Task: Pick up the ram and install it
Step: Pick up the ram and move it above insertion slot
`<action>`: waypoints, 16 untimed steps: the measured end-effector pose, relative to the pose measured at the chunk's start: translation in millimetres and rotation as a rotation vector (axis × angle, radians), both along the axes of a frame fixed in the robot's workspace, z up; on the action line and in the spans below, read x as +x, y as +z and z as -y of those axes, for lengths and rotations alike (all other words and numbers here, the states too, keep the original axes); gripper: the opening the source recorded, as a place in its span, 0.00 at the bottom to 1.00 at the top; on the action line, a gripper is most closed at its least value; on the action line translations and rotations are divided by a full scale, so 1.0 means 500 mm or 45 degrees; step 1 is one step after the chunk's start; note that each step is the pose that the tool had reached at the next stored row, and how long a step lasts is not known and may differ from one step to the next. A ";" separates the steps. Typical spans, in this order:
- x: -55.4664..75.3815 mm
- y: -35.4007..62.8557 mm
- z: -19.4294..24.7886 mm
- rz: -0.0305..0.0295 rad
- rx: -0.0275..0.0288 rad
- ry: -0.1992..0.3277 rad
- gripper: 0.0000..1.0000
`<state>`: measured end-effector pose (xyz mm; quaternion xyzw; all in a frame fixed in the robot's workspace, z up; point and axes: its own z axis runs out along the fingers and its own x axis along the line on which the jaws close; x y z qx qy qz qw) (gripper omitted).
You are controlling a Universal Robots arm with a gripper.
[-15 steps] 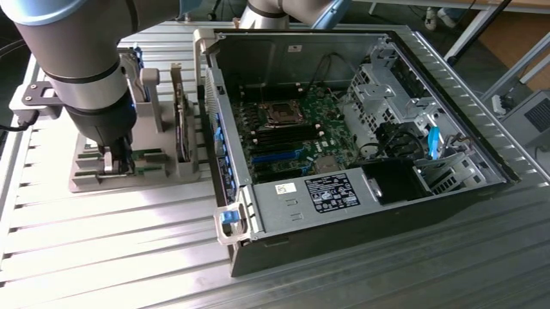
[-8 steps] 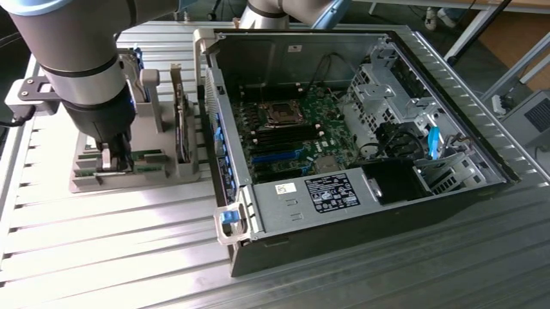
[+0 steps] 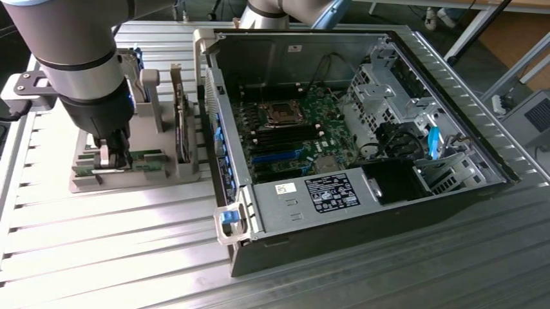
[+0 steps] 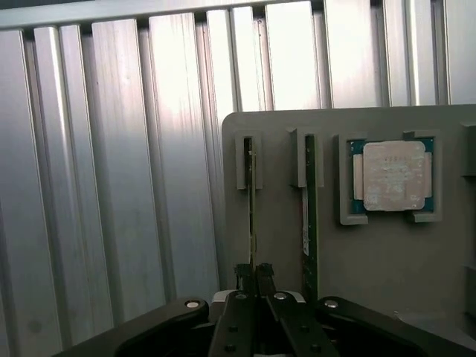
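The ram (image 4: 251, 201) stands on edge in a slot of the grey holder (image 4: 282, 245), seen as a thin green strip. My gripper (image 4: 253, 274) is shut on its middle, with one fingertip on each side of the board. A twin stick (image 4: 309, 223) with a white label stands in the neighbouring slot, untouched. In the exterior view the gripper (image 3: 110, 154) is down at the holder (image 3: 159, 103) on that view's left, beside the open computer case (image 3: 344, 116). Green board edges (image 3: 148, 168) show at the holder's base.
A square silver processor (image 4: 393, 175) lies in the holder's recess beyond the twin stick. A dark expansion card (image 3: 182, 129) stands upright in the holder, on the side by the case. The motherboard (image 3: 288, 138) with its dark slots lies inside the case. Ribbed metal table (image 3: 112, 244) all around.
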<state>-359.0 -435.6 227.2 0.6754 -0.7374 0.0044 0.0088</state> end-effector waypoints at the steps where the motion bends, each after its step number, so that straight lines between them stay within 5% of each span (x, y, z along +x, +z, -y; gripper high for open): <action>1: 0.000 0.001 0.0000 0.0002 0.0001 0.000 0.11; 16: 0.000 0.034 0.0000 0.0001 -0.0009 0.000 0.11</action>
